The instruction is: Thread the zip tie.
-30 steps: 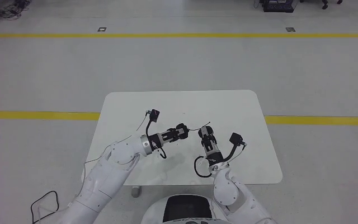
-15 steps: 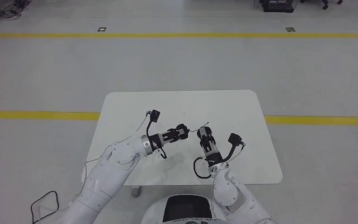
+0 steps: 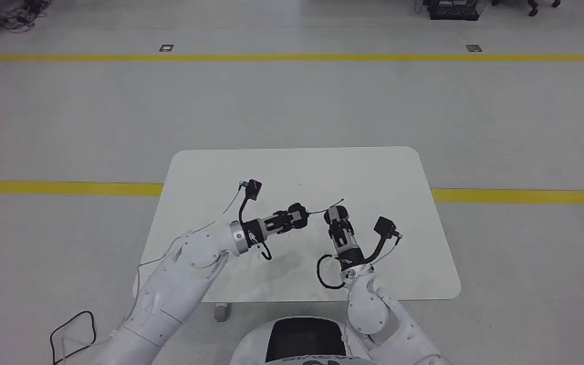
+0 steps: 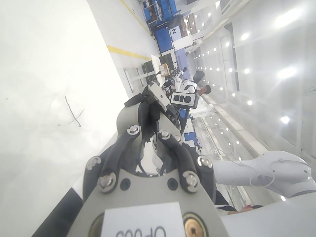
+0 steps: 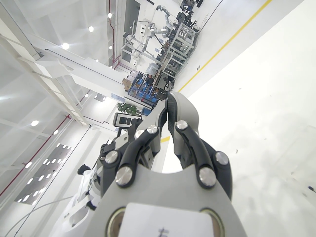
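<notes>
Over the near half of the counter [image 3: 274,169], the left gripper [image 3: 300,216] and the right gripper [image 3: 334,213] face each other, tips near but apart. Both sets of jaws are pressed together. The right wrist view shows its pads meeting with no gap. A thin dark zip tie [image 3: 321,210] runs above the counter's middle, from the left jaws past the right ones, with its free end pointing toward the counter's far side. Each gripper seems to pinch it, though the strand is too thin to make out at the pads. Farther out on the counter lie faint crossed dark lines [image 4: 71,110]; I cannot tell whether they are strands or shadows.

The step in hand looks like lining up, with the tail not yet in the head. The next move calls for curving the free end round and steering it squarely into the small slot, slowly and with a firm pinch.

Against a second ago little differs: both grippers sit at nearly the same spots over the counter.
</notes>
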You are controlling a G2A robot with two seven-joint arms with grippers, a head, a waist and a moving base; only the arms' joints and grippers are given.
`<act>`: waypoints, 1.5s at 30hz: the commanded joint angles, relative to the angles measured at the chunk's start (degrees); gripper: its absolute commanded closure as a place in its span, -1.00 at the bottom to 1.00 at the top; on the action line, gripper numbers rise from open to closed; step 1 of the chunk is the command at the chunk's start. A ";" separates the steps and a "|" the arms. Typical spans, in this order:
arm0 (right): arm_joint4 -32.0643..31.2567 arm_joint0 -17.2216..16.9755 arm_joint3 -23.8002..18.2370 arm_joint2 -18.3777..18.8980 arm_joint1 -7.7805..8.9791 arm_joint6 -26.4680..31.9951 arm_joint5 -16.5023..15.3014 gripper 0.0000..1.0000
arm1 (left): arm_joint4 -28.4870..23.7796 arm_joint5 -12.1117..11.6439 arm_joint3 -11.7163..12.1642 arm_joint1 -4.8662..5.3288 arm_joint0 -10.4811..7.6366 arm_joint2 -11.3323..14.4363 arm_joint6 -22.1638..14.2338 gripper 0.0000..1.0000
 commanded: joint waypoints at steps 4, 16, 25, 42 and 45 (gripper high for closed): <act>-0.44 -0.14 -0.16 0.02 -0.07 0.87 -0.61 1.00 | 0.30 0.00 0.04 0.03 -0.09 0.17 0.00 1.00; -2.30 -0.67 -0.43 0.59 -0.21 1.16 0.23 1.00 | -1.22 0.00 0.04 0.08 -0.08 0.06 -0.15 1.00; -3.06 -0.90 -0.38 0.85 -0.38 0.90 -0.37 1.00 | -0.98 0.00 0.17 0.13 -0.08 0.28 -0.05 1.00; -3.31 -0.94 -0.23 0.94 -0.43 1.23 -1.94 1.00 | -4.39 0.00 0.52 0.11 -0.08 0.15 -1.64 1.00; -4.75 -0.75 -0.42 1.13 -0.38 1.55 -1.63 1.00 | -3.68 0.77 0.15 0.10 0.06 0.61 -0.20 1.00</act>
